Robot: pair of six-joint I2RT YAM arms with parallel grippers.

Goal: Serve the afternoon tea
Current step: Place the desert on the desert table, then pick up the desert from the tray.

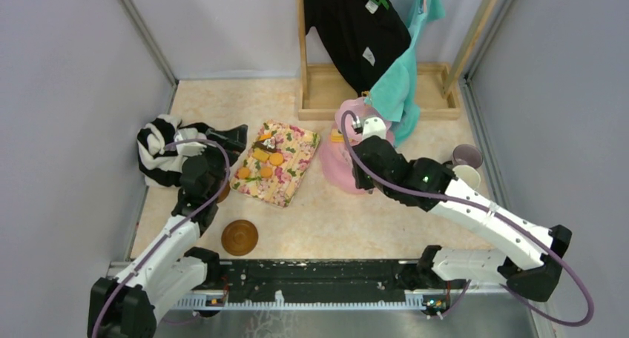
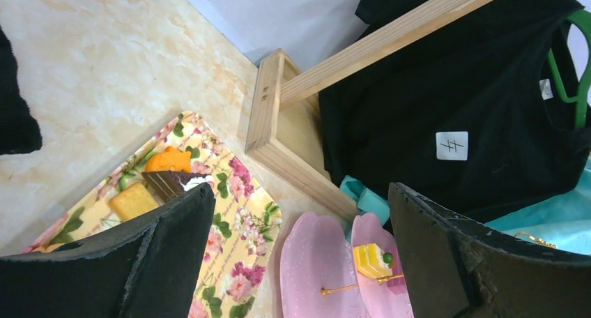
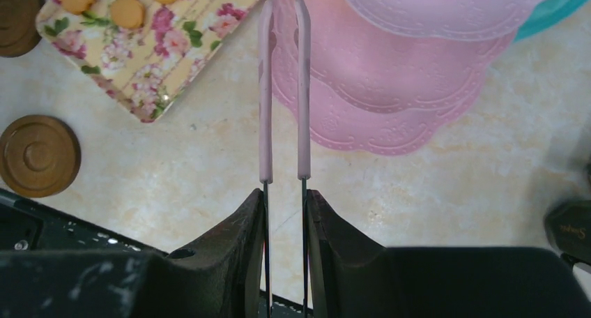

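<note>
Beige table [image 1: 371,227] holds pink cake stand [image 1: 332,169] (grey walls [image 1: 67,93])

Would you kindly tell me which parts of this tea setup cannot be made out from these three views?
- Second saucer: cut by the right wrist view's left edge; mostly under the left arm in the top view.
- Cake stand tiers: top view, the right arm covers most of them.
- Lilac mug and cream mug: top view only, too small to see inside.
- Tongs: unseen in the top view, apparently beneath the right arm.
</note>
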